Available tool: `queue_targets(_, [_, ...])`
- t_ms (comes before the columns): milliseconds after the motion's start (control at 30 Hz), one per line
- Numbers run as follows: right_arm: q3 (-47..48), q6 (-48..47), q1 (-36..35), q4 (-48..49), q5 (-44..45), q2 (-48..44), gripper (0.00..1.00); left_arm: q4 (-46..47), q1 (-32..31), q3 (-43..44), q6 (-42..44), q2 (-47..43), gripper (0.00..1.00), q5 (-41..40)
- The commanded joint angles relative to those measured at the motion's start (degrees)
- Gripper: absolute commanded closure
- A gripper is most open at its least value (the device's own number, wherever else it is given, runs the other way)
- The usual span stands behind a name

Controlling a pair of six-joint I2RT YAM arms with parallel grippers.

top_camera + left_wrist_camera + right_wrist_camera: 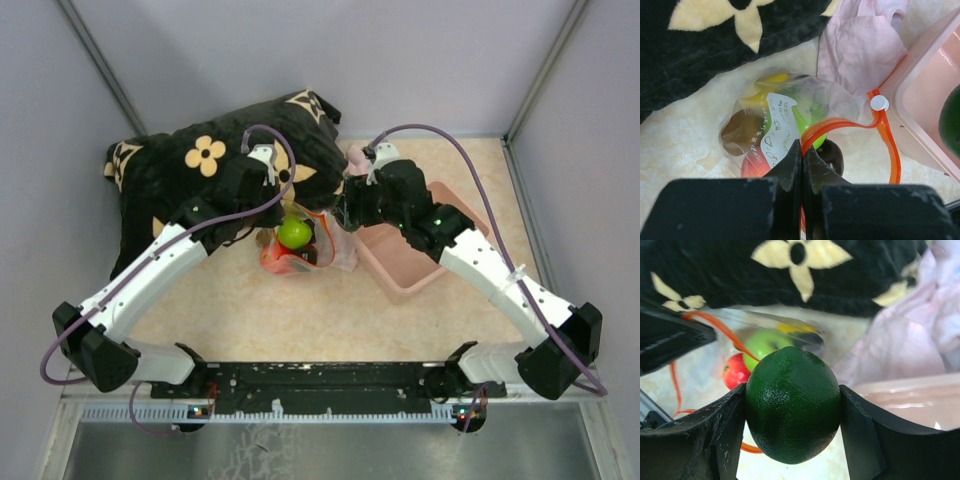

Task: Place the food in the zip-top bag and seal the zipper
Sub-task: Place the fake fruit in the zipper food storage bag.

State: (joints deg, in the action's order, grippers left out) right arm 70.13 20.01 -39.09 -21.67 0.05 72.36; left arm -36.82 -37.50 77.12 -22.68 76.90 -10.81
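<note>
A: Where is the zip-top bag (pixel 775 125) lying?
B: It is sitting mid-tabletop (pixel 300 320), nearer the far edge, just beside the black flowered pillow (pixel 200 170) that is filling the far left corner. Its mouth is gaping.
A: Left claw (pixel 802 150)?
B: It is pinching fully closed on the zipper (pixel 840 122), the orange-red strip that is curving away from the fingers.
A: Contents?
B: A lime green fruit (pixel 294 234), a red one (pixel 735 372), a yellow one (pixel 772 79) and a dark brown one (pixel 735 130) are showing through the plastic.
A: Right claw (pixel 792 415)?
B: It is gripping a dark green fruit (pixel 790 395) between both fingers, hanging near the bag's mouth.
A: Surroundings?
B: A pink bin (pixel 400 265) is standing toward the right edge, with a pale pink cloth (pixel 860 45) lying crumpled between it and the pillow.
</note>
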Motion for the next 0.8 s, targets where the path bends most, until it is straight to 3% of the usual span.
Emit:
queue_targets(0, [-2.1,-2.3,-3.5,13.1,-2.7,-2.2,0.63,2.8,0.2,0.1,-1.0,-2.1,1.00,1.6])
queue_targets(400, [-13.4,-3.0,-8.6,35.2,-6.3,1.3,0.62,3.2,0.2,0.0,-3.2,-2.2,1.00,4.3])
queue_targets(567, [-14.9,-2.0,-9.1,38.4,-7.4,5.0,0.62,3.6,0.2,-0.4,-3.8,-2.2,1.00,5.0])
queue_targets(767, [-14.3,-1.2,-9.1,38.0,-11.0,7.4,0.52,3.6,0.2,-0.9,-4.0,-2.4,1.00,4.7])
